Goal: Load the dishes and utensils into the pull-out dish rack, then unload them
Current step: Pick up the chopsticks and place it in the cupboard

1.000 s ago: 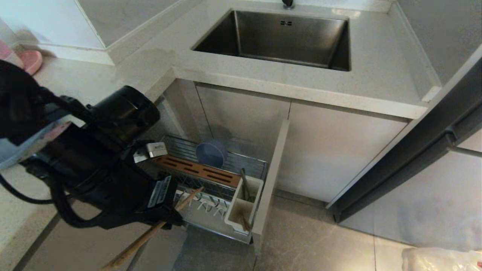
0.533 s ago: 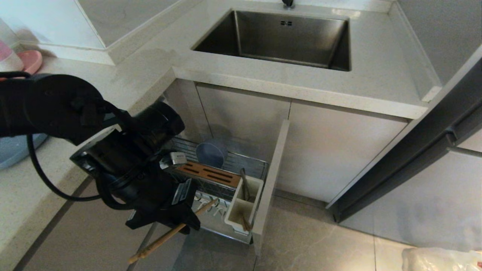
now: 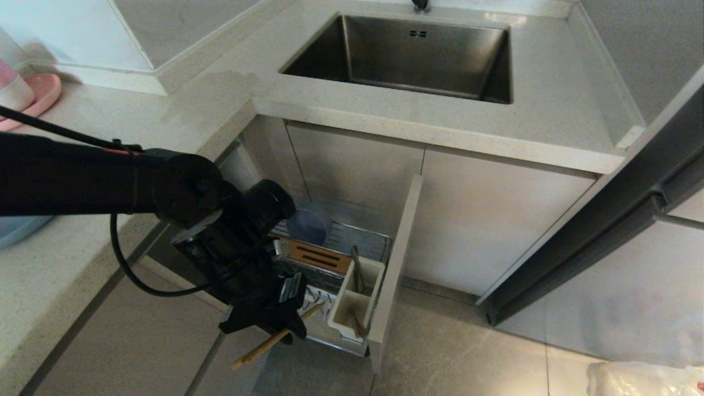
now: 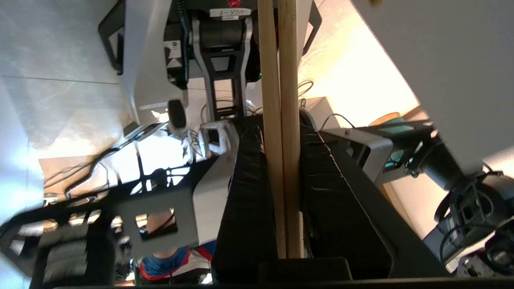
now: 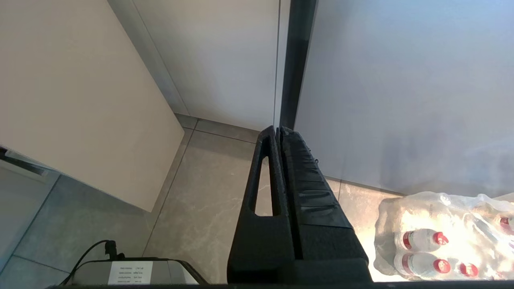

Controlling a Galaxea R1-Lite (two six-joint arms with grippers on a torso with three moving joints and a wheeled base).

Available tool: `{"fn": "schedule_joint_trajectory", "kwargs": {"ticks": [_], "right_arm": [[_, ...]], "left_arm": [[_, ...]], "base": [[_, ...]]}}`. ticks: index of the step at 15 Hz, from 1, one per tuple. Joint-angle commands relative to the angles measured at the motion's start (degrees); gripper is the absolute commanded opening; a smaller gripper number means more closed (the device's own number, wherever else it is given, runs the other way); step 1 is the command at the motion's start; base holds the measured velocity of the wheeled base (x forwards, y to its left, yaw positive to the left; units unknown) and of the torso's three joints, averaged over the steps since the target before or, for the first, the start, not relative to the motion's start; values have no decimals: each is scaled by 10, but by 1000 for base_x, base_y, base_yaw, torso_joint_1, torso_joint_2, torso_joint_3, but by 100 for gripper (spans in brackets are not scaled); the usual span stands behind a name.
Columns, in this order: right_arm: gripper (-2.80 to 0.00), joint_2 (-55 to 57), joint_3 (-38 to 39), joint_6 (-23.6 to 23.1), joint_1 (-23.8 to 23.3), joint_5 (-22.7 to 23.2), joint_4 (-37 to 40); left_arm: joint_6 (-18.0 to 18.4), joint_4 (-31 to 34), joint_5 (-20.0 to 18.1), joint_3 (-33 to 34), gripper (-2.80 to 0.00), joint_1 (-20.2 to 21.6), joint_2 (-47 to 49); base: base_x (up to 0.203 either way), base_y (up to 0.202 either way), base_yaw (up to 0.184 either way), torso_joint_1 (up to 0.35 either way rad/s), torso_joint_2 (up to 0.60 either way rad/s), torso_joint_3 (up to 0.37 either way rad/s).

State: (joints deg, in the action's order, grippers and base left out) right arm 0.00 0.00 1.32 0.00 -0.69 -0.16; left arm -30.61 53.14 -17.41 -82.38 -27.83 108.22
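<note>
The dish rack (image 3: 352,264) stands pulled out of the cabinet below the left worktop, low near the floor. It is a wire basket, stiff but open-meshed, so thin things can slip through its gaps unless they go into the white cup (image 3: 355,300) at its front corner. That cup already holds a slim metal utensil (image 3: 357,269) in its rear compartment and what looks like a wooden stick in the front one.

The blue bowl (image 3: 309,224) sits at the back of the rack behind the wooden bar (image 3: 320,256). It looks like matte ceramic: fairly heavy for its size, breakable, best taken by the rim. A pale-blue plate's edge (image 3: 16,230) shows on the worktop (image 3: 181,110) at the far left; it would likely need a firm pinch on its rim.

The left end effector (image 3: 286,324) hangs just in front of the rack, pinching the chopsticks (image 4: 280,120) between its pads. They lie side by side, gripped near the middle, one end pointing toward the rack and the other toward the floor. They are light, rigid and smooth, so they may slide or scissor apart in the grip; a hold near the middle keeps them balanced.

The right end effector (image 5: 280,132) is parked over the floor, its fingers pressed together with nothing between them.
</note>
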Motion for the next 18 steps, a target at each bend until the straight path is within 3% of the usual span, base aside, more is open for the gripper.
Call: {"fn": "schedule_joint_trajectory", "kwargs": {"ticks": [1, 12, 18], "right_arm": [[-280, 1, 0, 0, 0, 0, 0], [-280, 0, 0, 0, 0, 0, 0], [-280, 0, 0, 0, 0, 0, 0]], "left_arm": [[-2, -3, -4, 6, -280, -1, 21], [-3, -26, -10, -12, -280, -39, 61], [-5, -97, -5, -16, -280, -34, 103]], "base": [[0, 0, 0, 0, 0, 0], [0, 0, 0, 0, 0, 0], [0, 0, 0, 0, 0, 0]]}}
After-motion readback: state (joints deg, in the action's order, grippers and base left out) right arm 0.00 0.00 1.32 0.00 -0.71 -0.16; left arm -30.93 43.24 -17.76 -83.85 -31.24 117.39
